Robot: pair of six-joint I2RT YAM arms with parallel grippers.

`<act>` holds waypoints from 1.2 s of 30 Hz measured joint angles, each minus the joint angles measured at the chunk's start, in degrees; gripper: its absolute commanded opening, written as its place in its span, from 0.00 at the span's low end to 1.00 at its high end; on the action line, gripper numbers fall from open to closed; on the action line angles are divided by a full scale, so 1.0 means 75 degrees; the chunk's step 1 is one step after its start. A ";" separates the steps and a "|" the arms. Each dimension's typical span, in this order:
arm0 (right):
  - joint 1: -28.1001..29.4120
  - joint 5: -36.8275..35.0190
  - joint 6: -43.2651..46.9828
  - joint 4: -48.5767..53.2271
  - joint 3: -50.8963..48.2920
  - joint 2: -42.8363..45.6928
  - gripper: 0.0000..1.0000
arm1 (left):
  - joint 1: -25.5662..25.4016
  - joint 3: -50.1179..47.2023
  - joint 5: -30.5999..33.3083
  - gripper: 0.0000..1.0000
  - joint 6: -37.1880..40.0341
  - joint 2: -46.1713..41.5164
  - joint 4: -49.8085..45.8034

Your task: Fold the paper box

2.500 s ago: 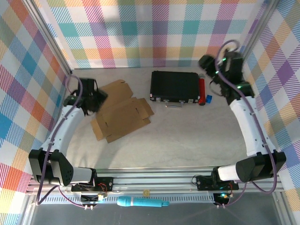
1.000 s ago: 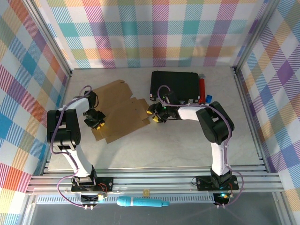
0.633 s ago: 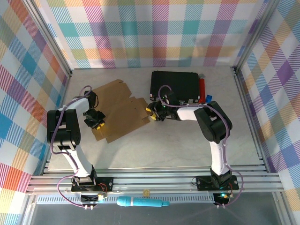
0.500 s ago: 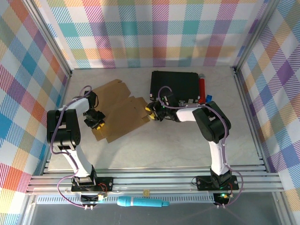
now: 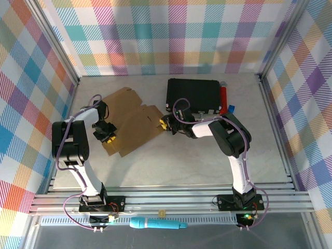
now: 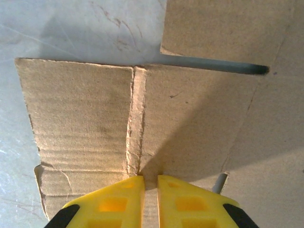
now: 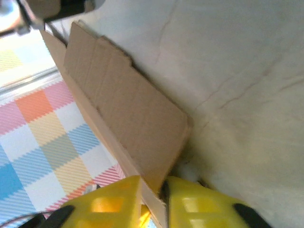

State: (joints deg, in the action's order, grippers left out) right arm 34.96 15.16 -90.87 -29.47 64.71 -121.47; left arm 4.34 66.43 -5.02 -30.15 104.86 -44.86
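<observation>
The right gripper [image 7: 152, 202] pinches the thin edge of the paper box [image 7: 123, 109] between yellow fingertips [image 7: 109, 204]. Its brown corrugated flap stands tilted off the pale marbled table [image 7: 237, 71]. A pastel checked wall [image 7: 42, 156] lies beyond, and a dark blurred shape [image 7: 76, 4], perhaps a case, sits top left.

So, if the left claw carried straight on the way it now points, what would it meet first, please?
The paper box: the left claw points at the flat cardboard by a crease, fingertips nearly together, so it would press into that panel almost at once. Whether it already touches is unclear.
</observation>
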 measured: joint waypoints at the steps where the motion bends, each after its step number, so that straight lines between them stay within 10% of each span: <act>1: 0.0000 -0.0029 0.0000 0.0006 0.0000 0.0000 0.10 | 0.0000 0.0003 0.0000 0.15 0.0000 -0.0003 0.0000; 11: 0.0227 -0.0624 -0.0242 0.0965 0.0172 0.0449 0.00 | -0.0178 0.0335 0.0189 0.32 -0.0122 -0.1247 -0.0256; 19: 0.0527 -0.1241 -0.0860 0.2652 0.1314 0.1760 0.00 | -0.1652 0.1087 0.0746 0.55 -0.0979 -0.3552 -0.0399; 36: 0.0551 -0.1419 -0.1836 0.3660 0.1603 0.2209 0.00 | -0.3786 -0.0737 0.0393 0.73 -0.9270 -0.6330 -0.0781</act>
State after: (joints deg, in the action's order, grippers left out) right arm 39.09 4.51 -104.64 -2.02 76.73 -104.90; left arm -24.05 60.90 -2.07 -99.68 57.39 -50.72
